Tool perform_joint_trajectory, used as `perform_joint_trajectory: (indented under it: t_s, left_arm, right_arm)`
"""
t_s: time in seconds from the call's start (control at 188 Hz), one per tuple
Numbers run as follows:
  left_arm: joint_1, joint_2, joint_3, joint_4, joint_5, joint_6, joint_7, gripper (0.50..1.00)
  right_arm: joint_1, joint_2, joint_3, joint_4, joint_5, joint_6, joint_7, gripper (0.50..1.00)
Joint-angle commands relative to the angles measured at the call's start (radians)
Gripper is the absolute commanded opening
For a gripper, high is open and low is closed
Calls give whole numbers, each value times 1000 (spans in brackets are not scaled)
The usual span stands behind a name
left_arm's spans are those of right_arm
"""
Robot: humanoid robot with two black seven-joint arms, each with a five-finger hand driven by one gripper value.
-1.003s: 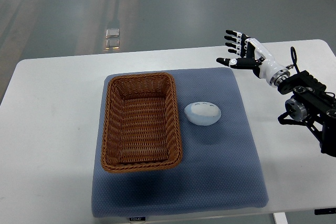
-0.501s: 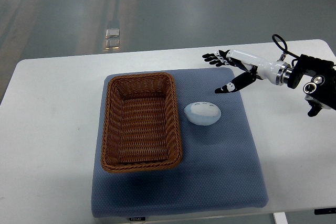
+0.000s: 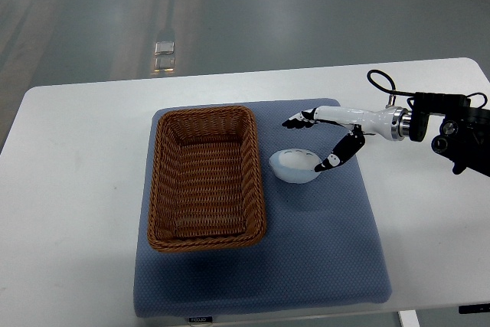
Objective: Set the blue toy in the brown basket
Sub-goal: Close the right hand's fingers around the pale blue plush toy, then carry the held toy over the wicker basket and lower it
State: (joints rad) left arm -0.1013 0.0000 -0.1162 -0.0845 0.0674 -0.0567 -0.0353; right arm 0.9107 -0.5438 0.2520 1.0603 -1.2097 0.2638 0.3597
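Note:
A pale blue, egg-shaped toy (image 3: 293, 165) lies on the blue mat just right of the brown wicker basket (image 3: 205, 177), which holds nothing. My right hand (image 3: 310, 142) reaches in from the right edge and is spread open around the toy: the fingers (image 3: 297, 119) are past its far side and the thumb (image 3: 335, 157) is at its right edge. I cannot tell whether they touch it. The left arm is out of view.
The basket and toy sit on a blue padded mat (image 3: 321, 258) on a white table (image 3: 69, 189). The right forearm with its black wrist unit (image 3: 452, 129) hangs over the table's right side. Grey floor lies beyond the far edge.
My right hand has swung left and down from the table's far right corner to the toy, now straddling it with open fingers. The toy and basket have not moved.

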Motion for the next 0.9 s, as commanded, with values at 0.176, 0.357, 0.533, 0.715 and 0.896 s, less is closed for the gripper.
perform_joint_trajectory:
  t_s: [0.176, 0.357, 0.533, 0.715, 0.896]
  left_arm:
    - [0, 0, 0, 0, 0, 3, 0, 1000]
    - [0, 0, 0, -1, 0, 3, 0, 1000]
    - [0, 0, 0, -1, 0, 1, -2, 1000]
    - [0, 0, 0, -1, 0, 3, -2, 1000]
    - [0, 0, 0, 0, 0, 6, -2, 1000]
  right_arm:
    - [23, 42, -72, -5, -31, -1, 1, 891]
    - [40, 65, -103, -19, -36, -8, -2, 874]
    - [45, 94, -112, -48, -39, -15, -7, 864]
    - [43, 107, -112, -80, -88, -17, -7, 840]
    - [45, 107, -114, -94, -105, -17, -8, 789]
